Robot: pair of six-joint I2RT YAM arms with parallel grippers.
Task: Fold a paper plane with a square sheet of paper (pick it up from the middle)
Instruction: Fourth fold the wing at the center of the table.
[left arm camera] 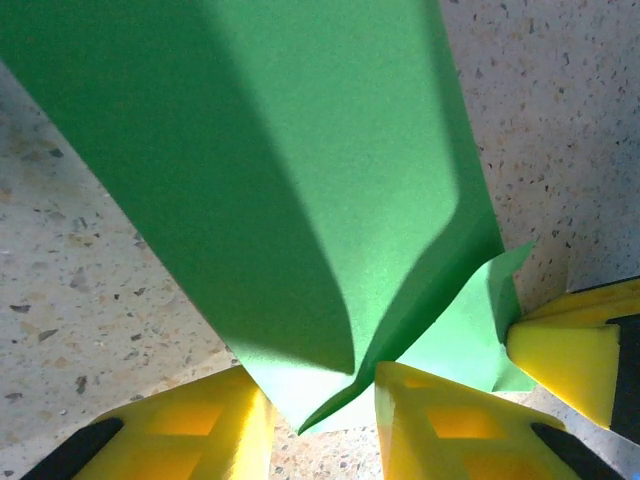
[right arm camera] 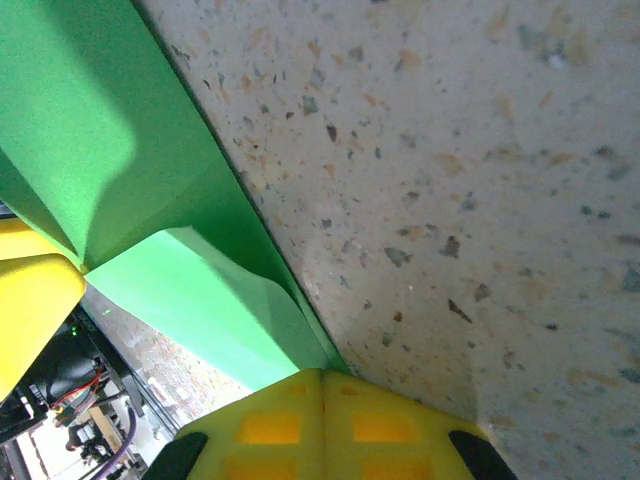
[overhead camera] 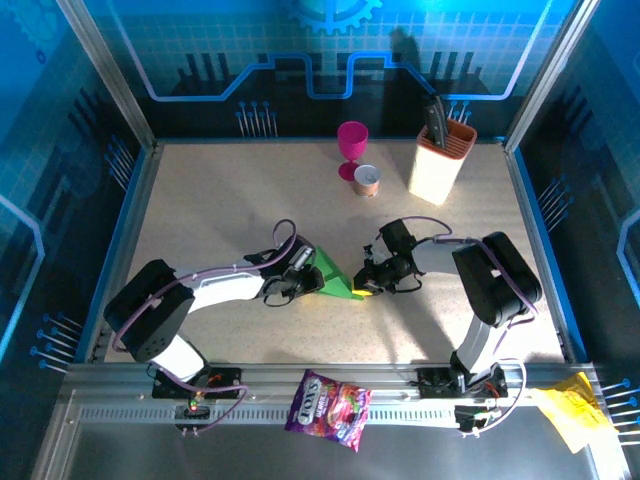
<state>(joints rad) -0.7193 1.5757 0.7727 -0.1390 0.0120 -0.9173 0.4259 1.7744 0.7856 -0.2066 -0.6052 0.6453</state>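
Sheet: the square sheet of paper (overhead camera: 336,278) is lying creased into a triangular shape near the middle of the table (overhead camera: 200,200), between the two grippers, with one flap curling up off the surface.

Left claw: the left gripper (overhead camera: 303,280) is sitting at the sheet's 9 o'clock side. In its wrist view its fingers (left arm camera: 200,430) are standing a little apart. The sheet's lower corner is hanging in the gap between them (neither pad is visibly pressing on it).

Right claw: the right gripper (overhead camera: 367,288) is resting at the sheet's 3 o'clock corner. Its fingertips (right arm camera: 260,420) are lying flush against each other and touching the paper's edge. I cannot tell whether that edge is actually being nipped.

Far side: a pink goblet (overhead camera: 352,140) and a small can (overhead camera: 367,181) are standing close together at about 12 o'clock. A knife block (overhead camera: 438,170) is standing at 1 o'clock, well apart from the sheet.

Near rail: a purple snack bag (overhead camera: 328,410) is lying at 6 o'clock, and crumpled yellow paper (overhead camera: 570,412) is lying at 4 o'clock.
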